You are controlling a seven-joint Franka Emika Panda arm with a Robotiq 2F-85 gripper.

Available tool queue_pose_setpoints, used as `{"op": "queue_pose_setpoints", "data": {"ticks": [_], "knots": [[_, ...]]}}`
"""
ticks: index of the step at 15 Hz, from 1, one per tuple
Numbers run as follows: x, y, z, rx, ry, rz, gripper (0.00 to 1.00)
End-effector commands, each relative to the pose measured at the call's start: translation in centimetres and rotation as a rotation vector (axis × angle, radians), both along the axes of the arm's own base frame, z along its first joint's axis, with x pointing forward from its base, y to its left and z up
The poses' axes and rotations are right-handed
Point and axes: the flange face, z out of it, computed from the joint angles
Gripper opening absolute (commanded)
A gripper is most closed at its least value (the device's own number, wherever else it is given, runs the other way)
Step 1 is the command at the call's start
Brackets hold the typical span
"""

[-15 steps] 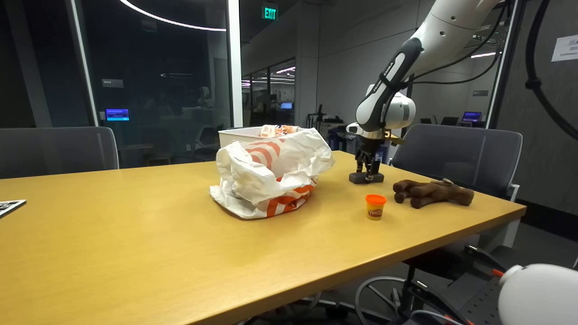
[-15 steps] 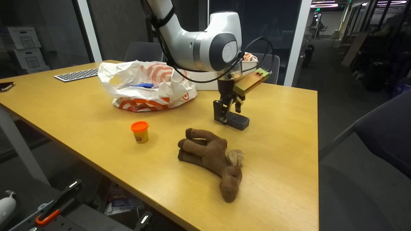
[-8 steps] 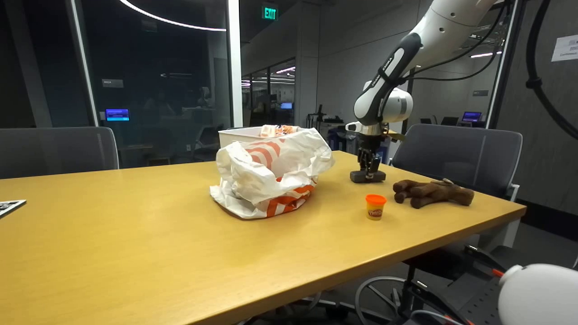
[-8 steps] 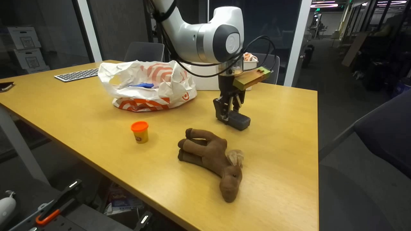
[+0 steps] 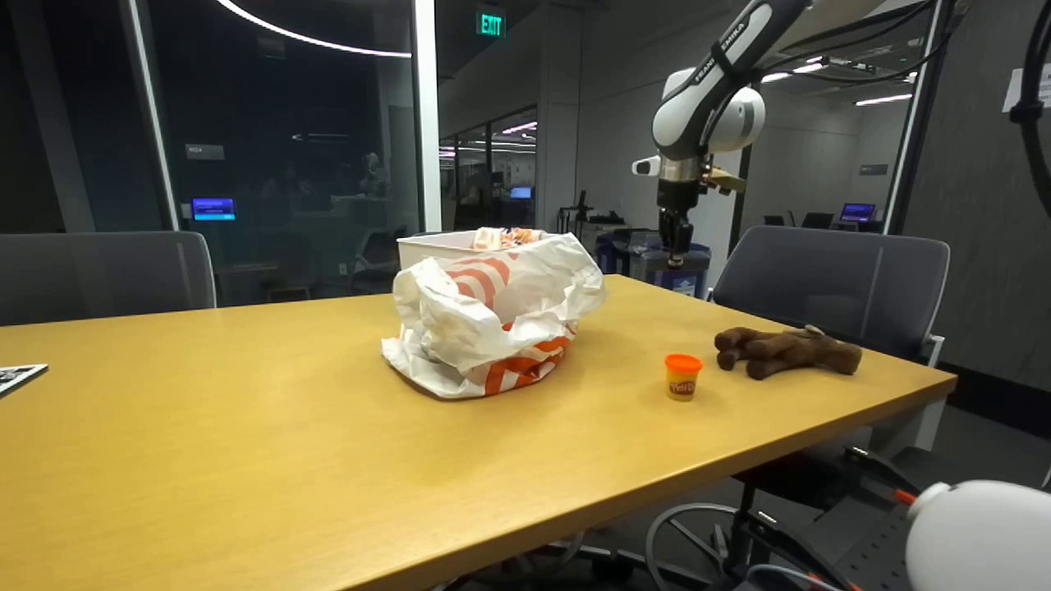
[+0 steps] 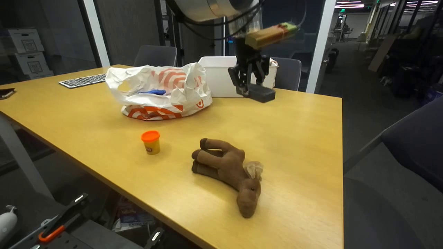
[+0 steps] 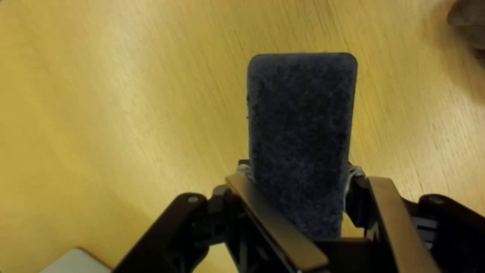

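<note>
And there it is: the end effector [image 7: 299, 174] clamps the dark gray felt block [image 7: 302, 117] by 2 long sides, aloft over the counter [image 7: 132, 113]! Even pressure and a level carry suit it; balance is hard to call, near end partly hidden.

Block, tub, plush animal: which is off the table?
The dark grey block, held aloft by the end effector; the Play-Doh tub and plush animal rest on the table.

Bin [image 6: 220, 79] and plush toy [image 6: 228, 165] bound free room below the claw [image 7: 299, 173].
</note>
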Motion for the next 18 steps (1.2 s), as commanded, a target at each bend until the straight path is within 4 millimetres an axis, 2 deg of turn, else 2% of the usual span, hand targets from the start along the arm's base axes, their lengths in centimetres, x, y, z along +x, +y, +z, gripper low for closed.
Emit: {"op": "queue_pose_setpoints", "data": {"ticks": [1, 4, 7, 9, 11, 13, 18], "knots": [[-3.8, 3.4, 7.3, -0.070, -0.036, -0.014, 0.31], [-6.4, 9.0, 11.2, -0.092, -0.003, 0.140, 0.31], [-7.1, 16.0, 12.3, -0.091, 0.006, 0.314, 0.31], [-6.5, 20.5, 11.3, -0.098, -0.004, 0.415, 0.31], [-5.6, 24.5, 9.2, -0.086, 0.006, 0.481, 0.31], [-4.6, 27.5, 6.5, -0.090, 0.021, 0.527, 0.31], [-2.3, 33.3, 0.4, -0.124, 0.078, 0.669, 0.31]]}}
